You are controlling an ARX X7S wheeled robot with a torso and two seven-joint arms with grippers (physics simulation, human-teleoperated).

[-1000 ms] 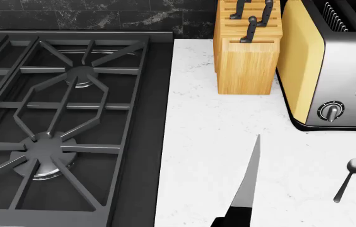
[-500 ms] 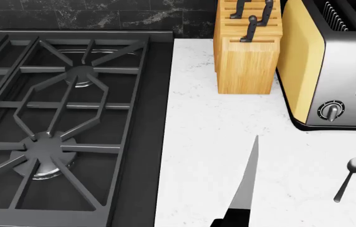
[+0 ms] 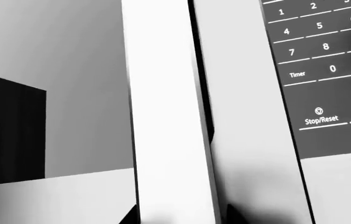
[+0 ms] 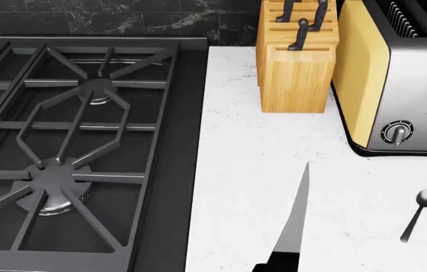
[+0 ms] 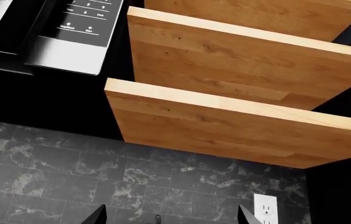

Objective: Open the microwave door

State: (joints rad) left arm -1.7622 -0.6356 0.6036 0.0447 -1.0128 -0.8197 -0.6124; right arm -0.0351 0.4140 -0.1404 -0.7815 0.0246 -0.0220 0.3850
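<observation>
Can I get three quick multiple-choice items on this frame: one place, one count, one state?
1. Where does the spoon lie?
A. on the stove
B. on the white counter in front of the toaster
C. in the knife block

2. How many wooden shelves show in the right wrist view?
A. one
B. five
C. three

3. The toaster lever is:
A. up
B. pushed down
C. missing

Answers: 1 B, it rests on the counter before the toaster. 2 C, three boards are stacked. 3 A, the lever sits at the slot's top.

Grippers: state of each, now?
Left gripper: fingertips either side of the microwave door handle; grip cannot be told.
Right gripper: open, holding nothing.
</observation>
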